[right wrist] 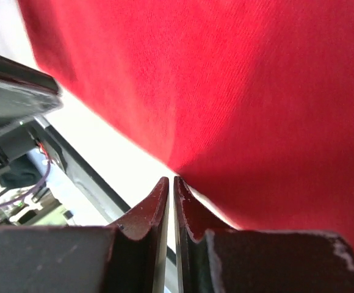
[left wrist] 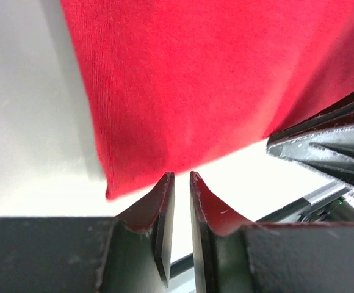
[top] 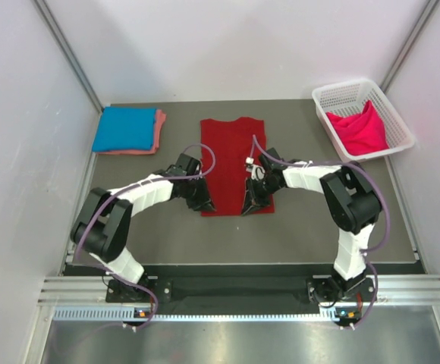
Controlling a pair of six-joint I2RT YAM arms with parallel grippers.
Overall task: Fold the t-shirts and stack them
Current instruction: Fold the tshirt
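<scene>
The dark red t-shirt [top: 231, 155] lies as a long folded strip in the middle of the table, and it fills the left wrist view [left wrist: 213, 79] and the right wrist view [right wrist: 238, 91]. My left gripper [top: 205, 205] sits low at its near left corner. Its jaws [left wrist: 178, 174] stand a narrow slit apart with only bright table between them, tips at the hem. My right gripper [top: 249, 206] is near the middle of the near edge, its jaws [right wrist: 171, 179] closed together with no cloth seen between. A folded bright blue t-shirt [top: 125, 127] rests on a salmon pink one [top: 160, 125] at the back left.
A white lattice basket [top: 341, 89] at the back right holds a crumpled hot pink t-shirt [top: 360, 130]. Grey walls close in the table on both sides and at the back. Both arms reach inward, with the two grippers close to each other.
</scene>
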